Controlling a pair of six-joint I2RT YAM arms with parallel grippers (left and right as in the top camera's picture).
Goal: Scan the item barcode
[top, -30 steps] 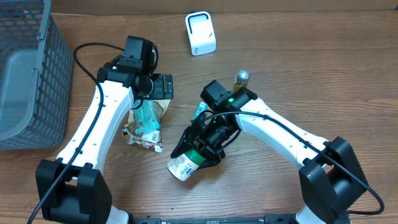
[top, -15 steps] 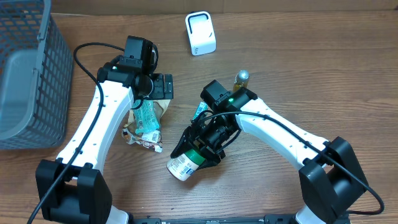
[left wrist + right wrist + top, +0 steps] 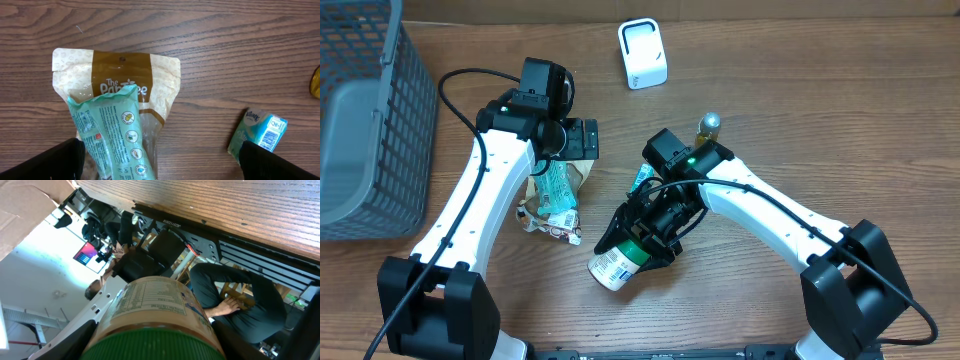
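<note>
Green-lidded, white-labelled jar (image 3: 615,265) tilted, well apart from white scanner (image 3: 642,54).

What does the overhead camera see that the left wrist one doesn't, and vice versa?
Only overhead: the grey wire basket, the white scanner, and the right gripper holding a green-capped jar. Only left wrist: lettering on the brown-and-cream pouch and the barcode on the small blue tissue pack. Both: that pouch, the mint packet lying on it, the tissue pack and the wooden table.
</note>
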